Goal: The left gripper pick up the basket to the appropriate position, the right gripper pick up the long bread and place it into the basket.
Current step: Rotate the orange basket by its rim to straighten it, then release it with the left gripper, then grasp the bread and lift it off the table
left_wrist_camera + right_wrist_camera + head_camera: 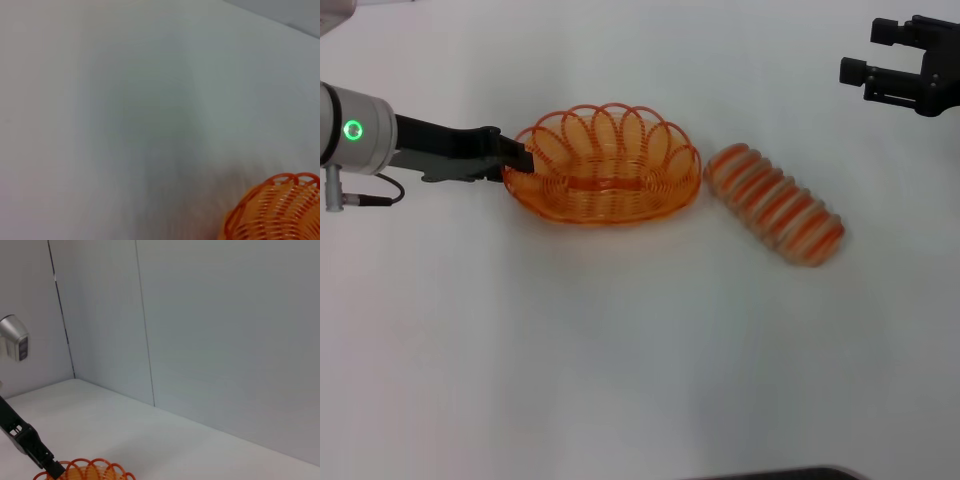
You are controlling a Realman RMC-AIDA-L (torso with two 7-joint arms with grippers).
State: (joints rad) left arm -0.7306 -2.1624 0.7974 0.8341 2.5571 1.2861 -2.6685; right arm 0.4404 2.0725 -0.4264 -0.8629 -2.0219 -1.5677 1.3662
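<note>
The orange wire basket [605, 170] sits at the middle of the white table. My left gripper [516, 158] reaches in from the left, and its fingers are opening at the basket's left rim. The striped orange and cream long bread [775, 205] lies on the table just right of the basket, apart from it. My right gripper [865, 52] hangs open and empty at the far right, above and behind the bread. The basket's edge also shows in the left wrist view [280, 210] and in the right wrist view [87, 469], where the left gripper [42, 457] meets it.
The white table [640, 350] stretches wide in front of the basket and the bread. A grey panelled wall [200, 330] stands behind the table. A dark edge [770, 474] shows at the table's front.
</note>
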